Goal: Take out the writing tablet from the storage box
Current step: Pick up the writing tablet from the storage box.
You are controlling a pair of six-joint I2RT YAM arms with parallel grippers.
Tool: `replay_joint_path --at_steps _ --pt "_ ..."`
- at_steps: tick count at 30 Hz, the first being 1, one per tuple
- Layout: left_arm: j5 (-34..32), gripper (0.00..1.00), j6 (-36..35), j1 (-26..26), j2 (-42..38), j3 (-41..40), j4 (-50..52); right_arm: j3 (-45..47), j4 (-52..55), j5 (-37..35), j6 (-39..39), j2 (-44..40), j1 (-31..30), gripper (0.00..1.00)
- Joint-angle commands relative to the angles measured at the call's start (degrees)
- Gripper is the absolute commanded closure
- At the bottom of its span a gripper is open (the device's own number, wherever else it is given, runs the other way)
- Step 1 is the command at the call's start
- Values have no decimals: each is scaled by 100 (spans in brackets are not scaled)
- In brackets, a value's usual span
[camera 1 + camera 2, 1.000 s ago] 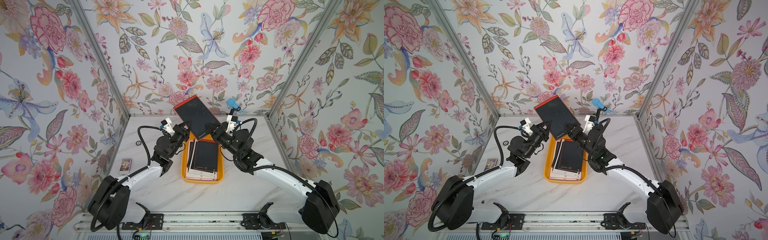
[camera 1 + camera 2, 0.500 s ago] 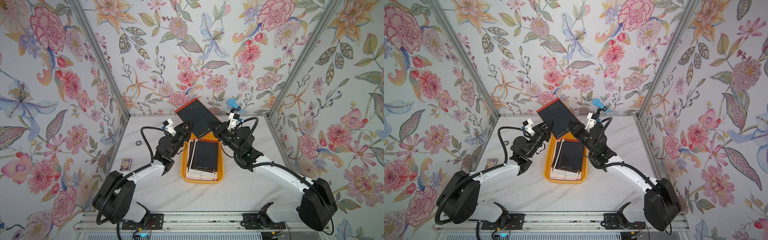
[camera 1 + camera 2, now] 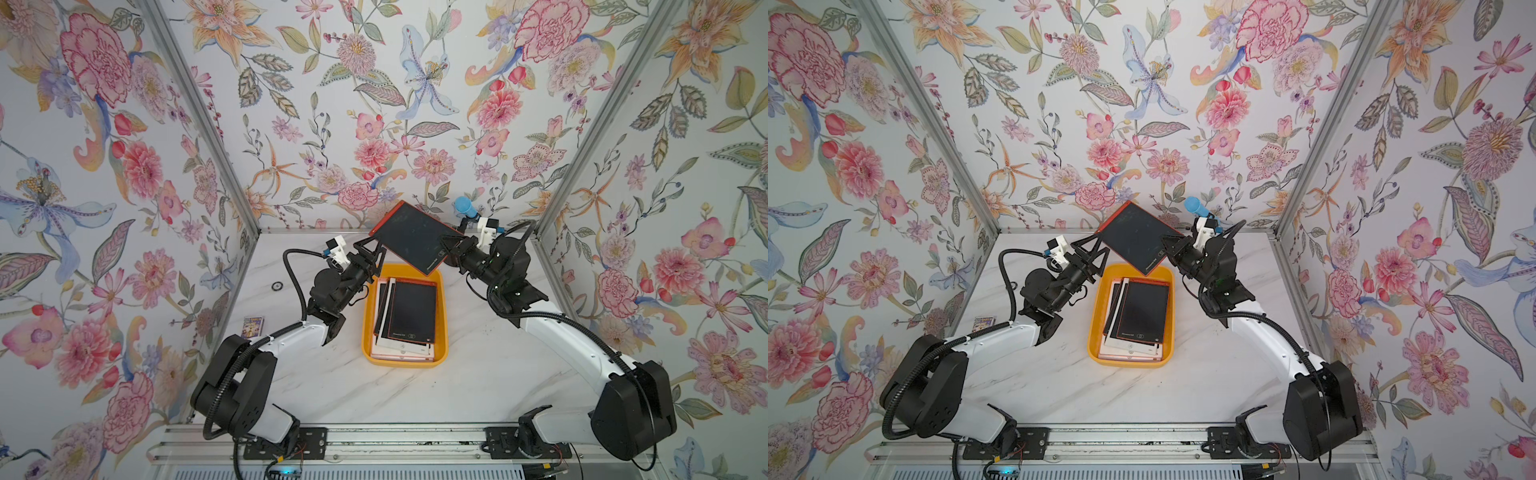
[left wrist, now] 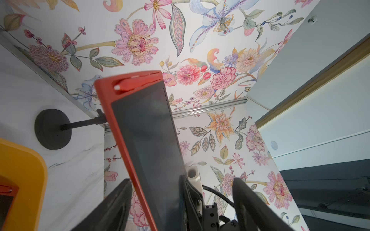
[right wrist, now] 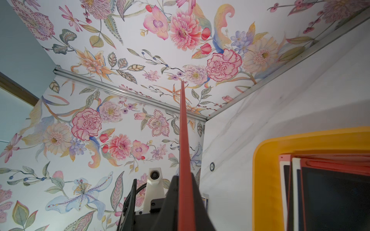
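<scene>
writing tablet [image 3: 411, 241] hanging tilted, reaching out from the right gripper [image 3: 451, 245] tips | looking thin, stiff, light, slick-faced: red rim being the best hold | right gripper clenching its edge | left gripper [image 3: 373, 254] standing spread, straddling the opposite corner | storage box [image 3: 368, 316] sitting below both

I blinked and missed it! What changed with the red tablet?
The left gripper opened and let go of the red writing tablet; the right gripper shut on its other edge, holding it above the storage box. The box and the tablets inside stayed put.
</scene>
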State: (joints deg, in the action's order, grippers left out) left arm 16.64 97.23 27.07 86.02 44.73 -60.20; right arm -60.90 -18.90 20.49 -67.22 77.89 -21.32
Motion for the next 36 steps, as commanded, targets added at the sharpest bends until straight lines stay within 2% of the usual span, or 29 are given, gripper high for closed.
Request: replay_joint_path --at_steps 1,3,6,11,14,16,18,21,24,26,28,31,35,36 --pt "967 17 -809 -400 -146 7 654 -633 1225 1146 706 -193 564 92" --pt "1456 14 -1641 -601 -156 265 1598 -842 1624 1706 1100 -234 969 92" --pt "1985 11 -2722 -782 -66 756 2862 -820 1862 2381 1268 -337 1516 94" --pt "3017 9 -3093 -981 298 1165 2759 -673 2027 3405 1534 -540 2069 94" --pt "3489 8 -3158 -968 652 1447 2554 -668 2198 4115 1718 -588 2189 93" --pt "3823 8 -2985 -962 838 1553 2148 -621 2299 4475 1796 -589 2186 92" --pt "4109 8 -2420 -958 1020 1518 1279 -533 2387 4733 1880 -604 2143 93" --pt "4410 9 -1190 -934 1296 1376 -524 -417 2395 4850 1934 -641 2097 94" --pt "4438 12 168 -901 1612 1260 -2467 -356 2388 4813 1963 -670 2044 93" --pt "4404 15 677 -850 1793 1213 -3090 -322 2413 4772 1952 -654 2027 93" --pt "4435 16 714 -730 1853 1203 -3063 -314 2417 4754 1950 -635 1983 93" --pt "4540 17 347 -543 1806 1213 -2518 -330 2417 4745 1951 -593 1937 93" --pt "4551 19 -498 -430 1578 1166 -1387 -339 2426 4754 1950 -542 1938 92" --pt "4545 23 -769 -412 1499 1148 -1065 -343 2426 4759 1956 -529 1937 92"
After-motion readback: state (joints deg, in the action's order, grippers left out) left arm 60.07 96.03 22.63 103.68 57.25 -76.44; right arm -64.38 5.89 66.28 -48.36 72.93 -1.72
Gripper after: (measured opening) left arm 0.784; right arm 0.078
